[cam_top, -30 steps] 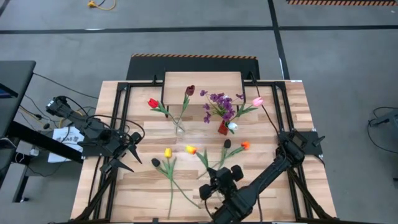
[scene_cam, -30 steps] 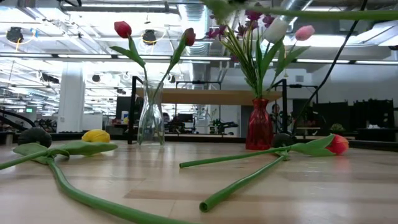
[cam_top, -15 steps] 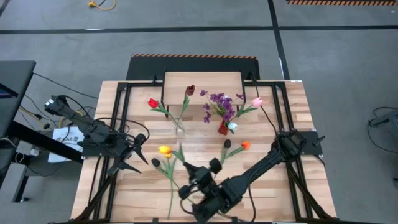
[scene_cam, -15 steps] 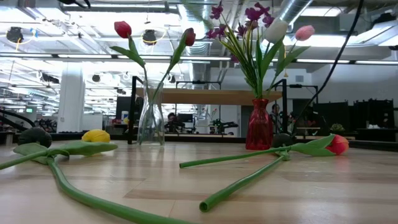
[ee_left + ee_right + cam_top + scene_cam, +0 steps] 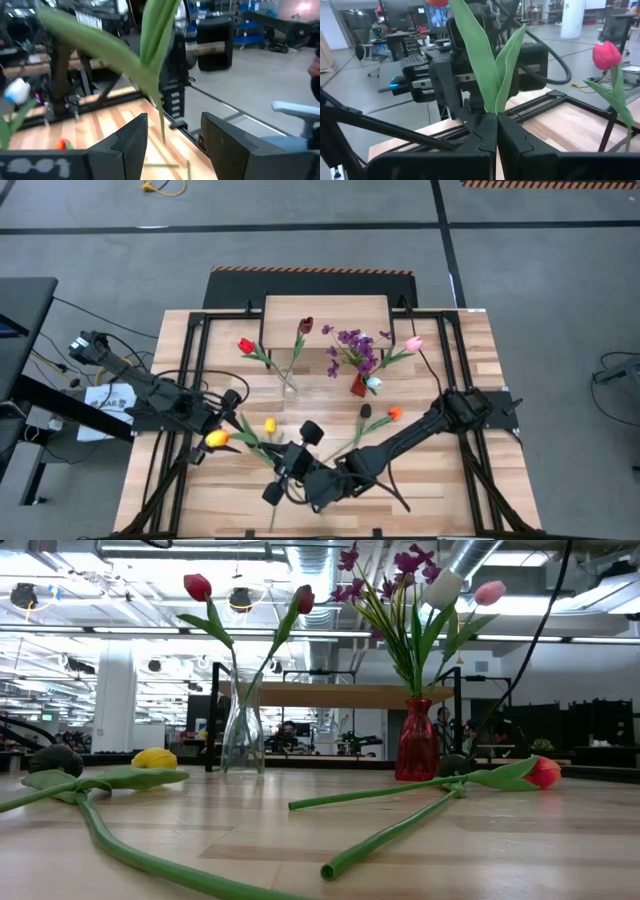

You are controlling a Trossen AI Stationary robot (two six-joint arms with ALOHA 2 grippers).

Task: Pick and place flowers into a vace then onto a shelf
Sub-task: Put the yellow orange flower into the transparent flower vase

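Slatted wood surface [image 5: 450, 490] fills centre of high frame, black frame rails along its edges. Grey floor [image 5: 540, 270] around it, dark tape lines crossing top. Yellow cable [image 5: 160, 188] at upper left. Striped hazard strip [image 5: 310, 270] above surface. Papers [image 5: 105, 398] at left edge, near dark desk [image 5: 20, 310].

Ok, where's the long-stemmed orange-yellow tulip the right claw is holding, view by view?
High view: orange-yellow tulip head at lower left, by the left claw; its stem runs to the shut right claw.
Low view: not in it.
Left wrist view: green leaves cross the top, stem between the open claw's fingers.
Right wrist view: leaves rise at centre from the right claw.
Shared landmark: the upright red tulip, in the high, low and right wrist views.
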